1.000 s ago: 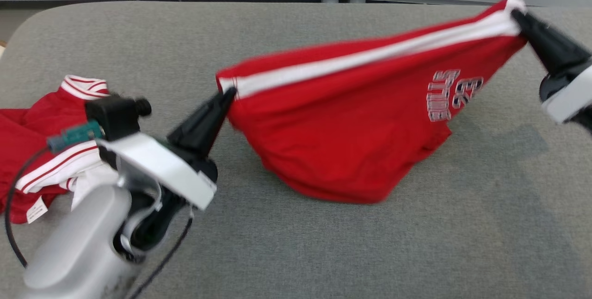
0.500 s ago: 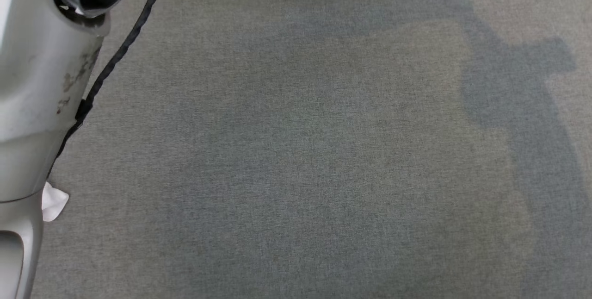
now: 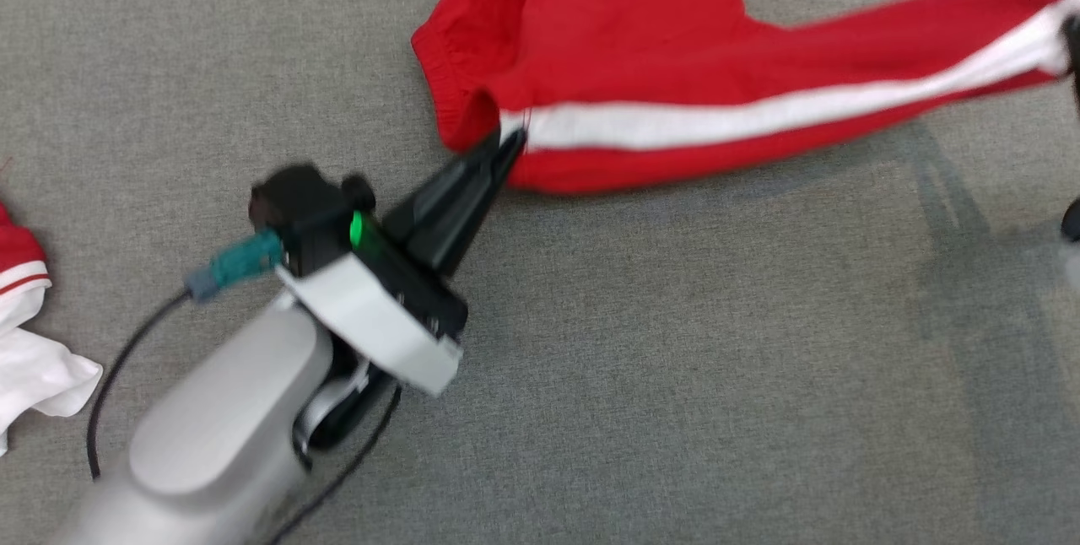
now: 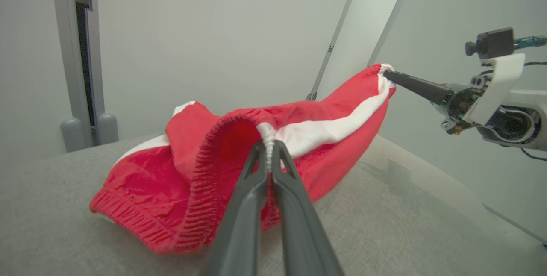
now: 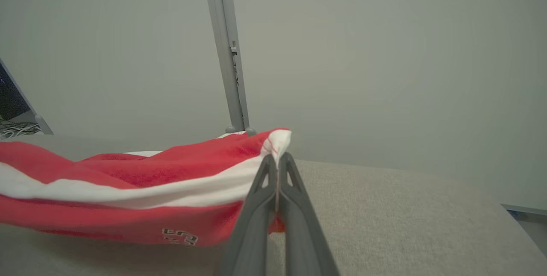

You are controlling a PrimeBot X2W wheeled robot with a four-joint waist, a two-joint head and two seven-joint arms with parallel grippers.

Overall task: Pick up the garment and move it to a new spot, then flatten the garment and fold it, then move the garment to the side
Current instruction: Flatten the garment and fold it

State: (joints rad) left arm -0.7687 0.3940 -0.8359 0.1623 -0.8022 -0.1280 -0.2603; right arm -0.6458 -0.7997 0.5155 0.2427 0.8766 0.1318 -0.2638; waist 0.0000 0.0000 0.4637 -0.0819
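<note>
The garment [image 3: 658,47] is a pair of red shorts with a white side stripe, stretched between my two grippers just above the grey table. My left gripper [image 3: 510,140] is shut on the elastic waistband end [image 4: 268,145]. At the head view's right edge, my right gripper [image 3: 1073,39] is shut on the stripe's other end [image 5: 277,160]; the left wrist view has it too [image 4: 386,74]. The loose red cloth [image 4: 141,190] sags onto the table beyond the stripe. White lettering [image 5: 179,236] marks the low side near my right gripper.
A second red and white garment [image 3: 21,342] lies bunched at the table's left edge. The grey padded table [image 3: 675,359] runs wide in front of the shorts. A grey upright post [image 5: 226,54] and a pale wall stand behind the table.
The head camera has swung down. The shorts' loose body, earlier hanging on the near side of the taut stripe, now lies on its far side. Both grips hold.
</note>
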